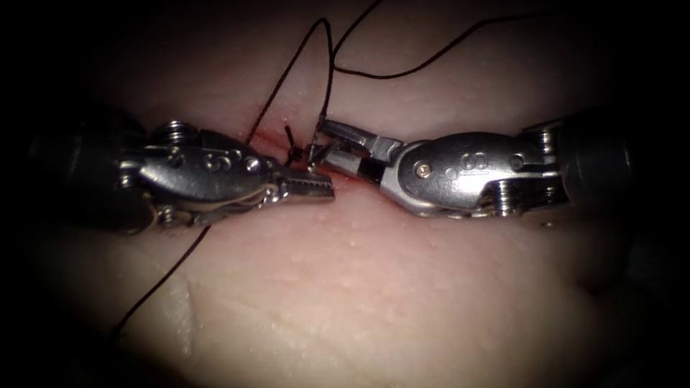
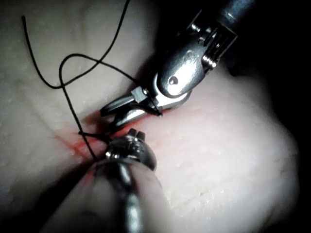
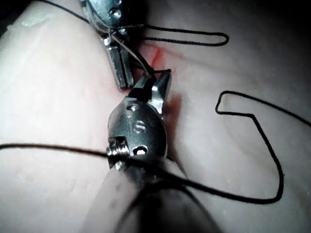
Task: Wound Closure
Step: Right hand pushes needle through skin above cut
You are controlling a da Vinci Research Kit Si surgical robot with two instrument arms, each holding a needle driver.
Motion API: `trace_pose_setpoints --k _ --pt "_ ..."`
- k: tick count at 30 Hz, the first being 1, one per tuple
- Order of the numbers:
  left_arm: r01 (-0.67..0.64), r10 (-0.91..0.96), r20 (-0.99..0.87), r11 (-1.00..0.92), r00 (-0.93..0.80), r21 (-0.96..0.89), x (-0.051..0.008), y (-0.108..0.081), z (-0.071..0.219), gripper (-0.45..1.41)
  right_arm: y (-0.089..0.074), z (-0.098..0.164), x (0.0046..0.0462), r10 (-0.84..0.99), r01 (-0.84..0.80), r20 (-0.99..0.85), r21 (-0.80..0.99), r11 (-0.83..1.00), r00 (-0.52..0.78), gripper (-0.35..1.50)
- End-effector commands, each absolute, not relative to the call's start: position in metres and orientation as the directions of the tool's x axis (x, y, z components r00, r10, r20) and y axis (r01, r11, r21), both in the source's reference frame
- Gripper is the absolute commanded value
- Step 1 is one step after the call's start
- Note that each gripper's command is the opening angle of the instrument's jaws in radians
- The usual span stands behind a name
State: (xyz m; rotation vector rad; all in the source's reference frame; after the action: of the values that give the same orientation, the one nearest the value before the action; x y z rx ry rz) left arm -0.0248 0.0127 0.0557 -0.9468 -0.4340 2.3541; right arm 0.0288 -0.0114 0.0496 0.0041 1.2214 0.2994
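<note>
Trailing slack thread (image 1: 169, 273) over the tissue (image 1: 402, 287) at lower left. Mid-frame, hovering the right tool (image 1: 320, 147), jaws spread and empty, beside the knot (image 1: 293, 152) on the cut (image 1: 269, 135). Left tool (image 1: 325, 190) grip unreadable, needle unlocated. Probably worth keeping the upper-centre loops untangled.

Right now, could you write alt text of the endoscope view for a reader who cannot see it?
Two needle drivers meet tip to tip over the red cut in the tissue. The right tool has its jaws open around a small knot; the left tool lies beside it. Dark thread loops above.
</note>
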Motion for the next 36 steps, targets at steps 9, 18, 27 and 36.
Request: trace_pose_setpoints --k 9,18,27,36 --pt "-0.38 0.608 -0.526 -0.789 -0.594 -0.483 -0.0255 0.0116 0.056 -0.03 -0.0087 0.0482 0.0288 0.269 -0.252 -0.916 0.197 0.947 0.296 -0.35" --pt "-0.383 0.609 -0.525 -0.788 -0.594 -0.481 -0.0258 0.0116 0.0562 -0.03 -0.0037 0.0458 0.028 0.259 -0.277 -0.927 0.182 0.943 0.272 -0.35" --pt "-0.384 0.607 -0.526 -0.79 -0.595 -0.478 -0.0258 0.0113 0.0564 -0.03 -0.0033 0.0459 0.0281 0.26 -0.282 -0.928 0.183 0.942 0.267 -0.35" --pt "-0.381 0.605 -0.528 -0.792 -0.596 -0.478 -0.0256 0.0109 0.0565 -0.03 -0.0021 0.0456 0.0278 0.263 -0.291 -0.93 0.185 0.939 0.258 -0.35"
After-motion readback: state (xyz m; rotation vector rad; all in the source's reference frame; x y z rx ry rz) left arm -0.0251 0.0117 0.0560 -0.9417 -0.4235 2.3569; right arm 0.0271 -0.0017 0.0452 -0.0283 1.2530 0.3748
